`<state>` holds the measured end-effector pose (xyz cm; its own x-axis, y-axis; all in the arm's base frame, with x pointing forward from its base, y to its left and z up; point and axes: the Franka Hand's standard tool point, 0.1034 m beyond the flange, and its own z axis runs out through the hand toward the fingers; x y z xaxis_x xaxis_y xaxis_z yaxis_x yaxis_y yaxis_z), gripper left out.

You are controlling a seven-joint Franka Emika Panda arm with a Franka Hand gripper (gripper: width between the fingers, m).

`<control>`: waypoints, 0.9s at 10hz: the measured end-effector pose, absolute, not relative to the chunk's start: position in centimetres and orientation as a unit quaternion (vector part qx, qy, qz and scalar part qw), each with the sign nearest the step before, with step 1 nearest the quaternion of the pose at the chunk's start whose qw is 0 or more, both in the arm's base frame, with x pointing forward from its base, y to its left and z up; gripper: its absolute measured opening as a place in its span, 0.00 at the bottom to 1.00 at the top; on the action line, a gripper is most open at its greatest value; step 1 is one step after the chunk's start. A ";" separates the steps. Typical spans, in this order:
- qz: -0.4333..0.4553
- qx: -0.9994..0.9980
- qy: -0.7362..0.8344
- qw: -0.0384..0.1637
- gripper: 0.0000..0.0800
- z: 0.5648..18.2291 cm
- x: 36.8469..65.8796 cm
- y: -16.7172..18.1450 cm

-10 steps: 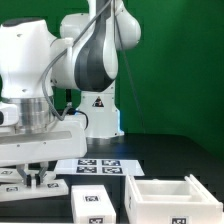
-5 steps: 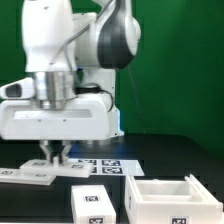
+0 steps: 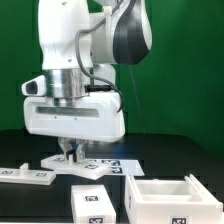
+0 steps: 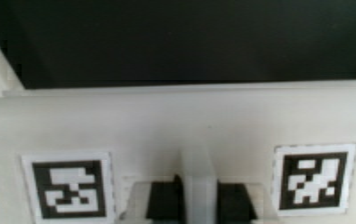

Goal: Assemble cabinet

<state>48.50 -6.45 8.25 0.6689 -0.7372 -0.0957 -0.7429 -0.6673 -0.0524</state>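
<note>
My gripper (image 3: 68, 152) is shut on a flat white cabinet panel (image 3: 88, 167) and holds it just above the table, over the near edge of the marker board (image 3: 110, 161). In the wrist view the panel (image 4: 178, 120) fills the lower part of the frame with a black-and-white tag on each side. Its upright handle sits between my dark fingers (image 4: 154, 203), at the gripper (image 4: 196, 200). The open white cabinet box (image 3: 165, 188) stands at the exterior view's lower right. A white tagged block (image 3: 92, 203) lies in front of the gripper.
Another flat white panel with tags (image 3: 25, 176) lies on the black table at the exterior view's left. The arm's white base stands behind the marker board, before a green backdrop.
The arm has moved toward the exterior view's right, carrying the white panel with it, away from the panel left lying at the left.
</note>
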 end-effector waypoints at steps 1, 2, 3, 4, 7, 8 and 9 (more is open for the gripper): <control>0.042 -0.873 0.485 0.043 0.08 9.3 47.7 -5.3; 0.057 -0.829 0.555 0.036 0.08 9.6 46.6 -3.4; 0.079 -0.789 0.609 0.012 0.08 9.5 45.9 -0.7; 0.079 -0.762 0.643 0.009 0.08 9.3 46.4 0.9; 0.074 -0.751 0.656 0.012 0.08 9.1 46.9 1.2; 0.076 -0.746 0.661 0.010 0.08 9.1 46.8 1.6; 0.084 -0.730 0.678 0.003 0.08 9.2 46.6 2.7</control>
<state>46.61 2.68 9.19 0.0671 -0.9896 -0.1270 -0.9906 -0.0813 0.1097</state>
